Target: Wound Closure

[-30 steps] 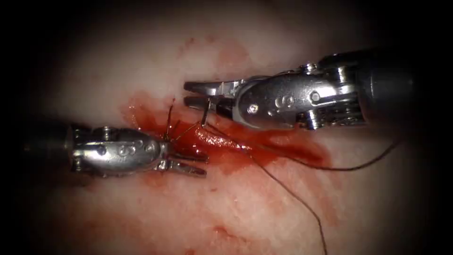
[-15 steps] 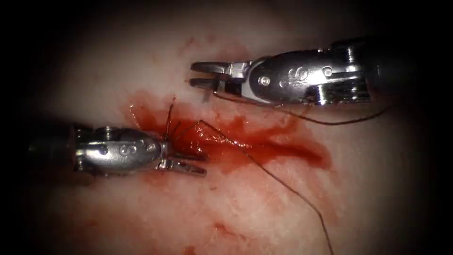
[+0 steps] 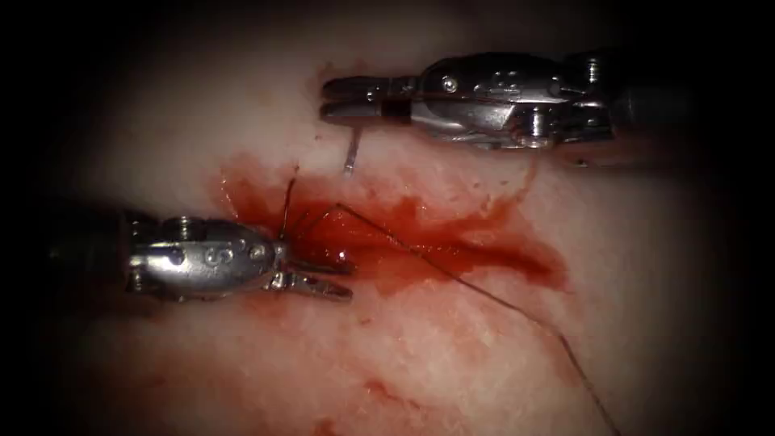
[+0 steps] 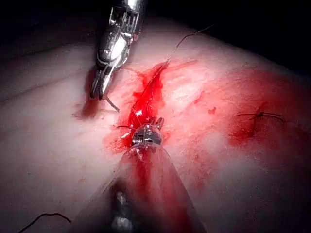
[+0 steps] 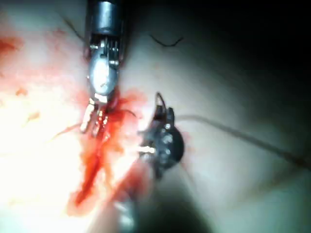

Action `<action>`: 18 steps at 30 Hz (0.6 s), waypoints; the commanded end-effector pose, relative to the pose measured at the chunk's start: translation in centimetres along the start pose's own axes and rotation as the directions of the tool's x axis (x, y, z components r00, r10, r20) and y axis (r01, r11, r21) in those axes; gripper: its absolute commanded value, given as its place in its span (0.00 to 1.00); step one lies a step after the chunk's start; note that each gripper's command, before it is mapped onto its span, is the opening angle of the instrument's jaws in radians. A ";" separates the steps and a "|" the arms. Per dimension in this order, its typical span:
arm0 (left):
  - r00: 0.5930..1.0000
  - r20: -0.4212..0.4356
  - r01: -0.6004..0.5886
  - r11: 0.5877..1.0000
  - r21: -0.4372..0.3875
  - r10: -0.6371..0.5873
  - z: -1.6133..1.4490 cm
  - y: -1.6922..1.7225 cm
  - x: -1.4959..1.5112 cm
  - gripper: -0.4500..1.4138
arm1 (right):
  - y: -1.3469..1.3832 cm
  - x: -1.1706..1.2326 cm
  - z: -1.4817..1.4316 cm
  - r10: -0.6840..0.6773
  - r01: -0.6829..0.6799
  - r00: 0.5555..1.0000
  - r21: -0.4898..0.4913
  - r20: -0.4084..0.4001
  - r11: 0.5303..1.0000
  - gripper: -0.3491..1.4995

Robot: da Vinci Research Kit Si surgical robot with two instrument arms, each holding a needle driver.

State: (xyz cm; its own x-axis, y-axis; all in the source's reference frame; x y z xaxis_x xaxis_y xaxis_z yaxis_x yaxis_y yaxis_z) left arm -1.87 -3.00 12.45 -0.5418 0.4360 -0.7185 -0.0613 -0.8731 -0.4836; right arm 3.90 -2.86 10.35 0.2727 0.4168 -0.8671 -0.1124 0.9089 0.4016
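Pale tissue (image 3: 452,355), wet with red fluid (image 3: 420,242), is seen across the endoscope frame, the cut (image 3: 387,238) at its centre. Above the cut the needle (image 3: 350,157) is held near one end by the right tool (image 3: 343,98), jaws closed, its body hanging free of the tissue. The left tool (image 3: 327,276) is kept slightly parted, empty, at the cut's left end. Thin, stiff and slippery, the needle is best gripped mid-curve. Since earlier, the right tool has been raised and the thread (image 3: 484,295) drawn straighter
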 end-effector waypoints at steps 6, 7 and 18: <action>1.000 0.000 0.000 1.000 -0.003 0.000 0.06 0.00 -0.02 0.32 | 0.16 0.01 0.18 -0.011 0.011 1.000 0.022 0.001 1.000 0.00; 1.000 0.000 0.000 1.000 -0.003 0.000 0.06 0.00 -0.02 0.32 | 0.17 0.00 0.17 -0.005 0.005 1.000 0.019 0.002 1.000 0.00; 1.000 0.003 0.001 1.000 -0.004 -0.001 0.05 0.01 -0.01 0.32 | 0.14 -0.04 0.21 0.100 -0.101 0.995 0.036 0.016 0.994 0.00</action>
State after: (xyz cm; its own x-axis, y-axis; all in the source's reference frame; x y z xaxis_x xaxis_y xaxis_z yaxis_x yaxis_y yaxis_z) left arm -1.86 -2.99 12.42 -0.5445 0.4355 -0.7169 -0.0594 -0.8725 -0.4849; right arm 3.98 -2.73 10.49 0.2776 0.4976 -0.8218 -0.1091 0.8662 0.4876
